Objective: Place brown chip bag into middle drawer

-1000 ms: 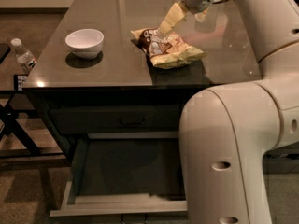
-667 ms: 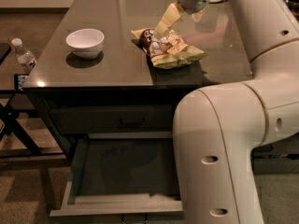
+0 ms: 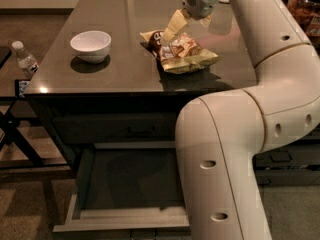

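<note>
Reaching gripper [image 3: 171, 36]: at far-left end of brown chip bag [image 3: 194, 58], apparently touching it; fully open.
Bag location: lying on table [image 3: 125, 14], right of white bowl [image 3: 91, 45].
Drawer status: middle drawer [image 3: 127, 181] pulled out, near side, below table.

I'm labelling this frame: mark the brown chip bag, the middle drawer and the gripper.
brown chip bag [image 3: 192, 60], camera view, its pale lower panel.
middle drawer [image 3: 77, 189], camera view, its left side wall.
gripper [image 3: 172, 33], camera view, its tip, over the bag.
</note>
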Robot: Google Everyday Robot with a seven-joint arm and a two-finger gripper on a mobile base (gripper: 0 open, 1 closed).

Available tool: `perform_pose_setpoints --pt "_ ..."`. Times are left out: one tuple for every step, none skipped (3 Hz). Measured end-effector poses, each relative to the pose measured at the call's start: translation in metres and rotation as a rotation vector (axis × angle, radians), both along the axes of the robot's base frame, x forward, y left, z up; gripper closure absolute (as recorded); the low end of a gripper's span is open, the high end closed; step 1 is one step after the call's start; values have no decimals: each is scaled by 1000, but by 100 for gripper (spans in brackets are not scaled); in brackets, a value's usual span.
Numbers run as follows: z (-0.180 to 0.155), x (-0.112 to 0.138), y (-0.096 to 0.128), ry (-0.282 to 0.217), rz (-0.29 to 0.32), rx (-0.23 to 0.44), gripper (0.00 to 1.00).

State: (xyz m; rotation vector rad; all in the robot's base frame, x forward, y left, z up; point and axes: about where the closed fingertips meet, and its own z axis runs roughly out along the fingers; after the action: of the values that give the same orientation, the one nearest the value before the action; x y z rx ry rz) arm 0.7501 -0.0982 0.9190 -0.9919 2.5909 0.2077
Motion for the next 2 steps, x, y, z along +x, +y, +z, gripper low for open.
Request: perform_pose_setpoints --pt "-14 5 2 19 -2 -12 0" --pt "-32 10 2 44 -5 -21 0"
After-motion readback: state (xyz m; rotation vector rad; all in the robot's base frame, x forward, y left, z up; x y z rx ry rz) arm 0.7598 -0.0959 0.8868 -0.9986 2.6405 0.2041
